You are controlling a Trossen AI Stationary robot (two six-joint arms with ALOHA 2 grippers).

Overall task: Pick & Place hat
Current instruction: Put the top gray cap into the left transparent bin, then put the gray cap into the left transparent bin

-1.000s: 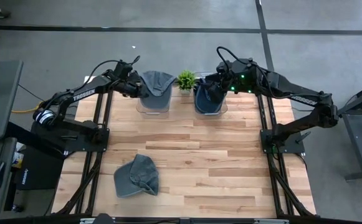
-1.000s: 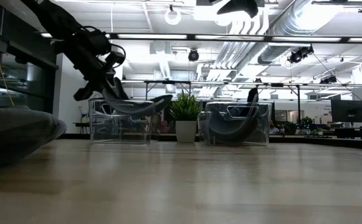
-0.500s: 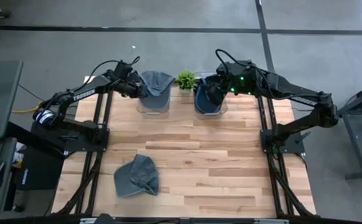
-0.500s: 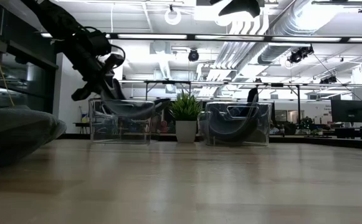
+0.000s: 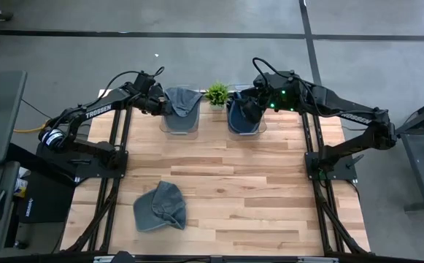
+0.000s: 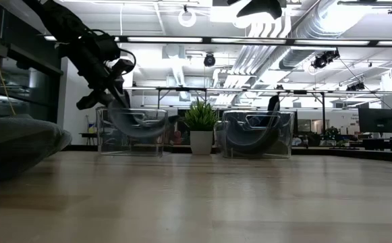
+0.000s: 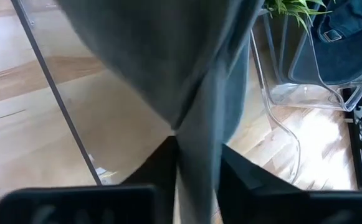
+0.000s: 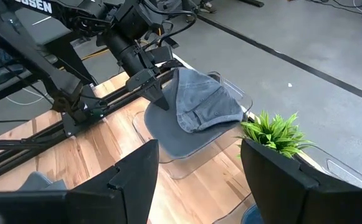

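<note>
A grey hat (image 5: pixel 184 101) lies in the left clear bin (image 5: pixel 176 126) at the table's far edge, slumped inside its walls (image 6: pixel 138 121). My left gripper (image 5: pixel 162 107) stands at the bin's left rim, slanting down. Its fingers are a little apart, and a fold of the hat (image 7: pixel 196 124) runs up between them. A blue hat (image 5: pixel 241 118) rests in the right clear bin (image 6: pixel 256 135). My right gripper (image 8: pixel 199 186) hovers open above that bin, holding nothing. A second grey hat (image 5: pixel 160 206) lies flat on the table near the front left. My left gripper has its two fingers (image 7: pixel 162 163) on either side of a fold at the grey hat's edge, coming slanting down from the table's left. Whether the fingers still touch the cloth I cannot tell. The hat's body rests in the bin.
A small potted plant (image 5: pixel 217 93) stands between the two bins. The wooden tabletop (image 5: pixel 255 190) stretches bare from the bins to the front edge, apart from the hat at the front left. Black arm frames run along both sides.
The grey hat has sunk into the left bin. Its brim, which stuck out over the bin's wall toward the plant, now lies inside the walls. Both arms have kept still.
</note>
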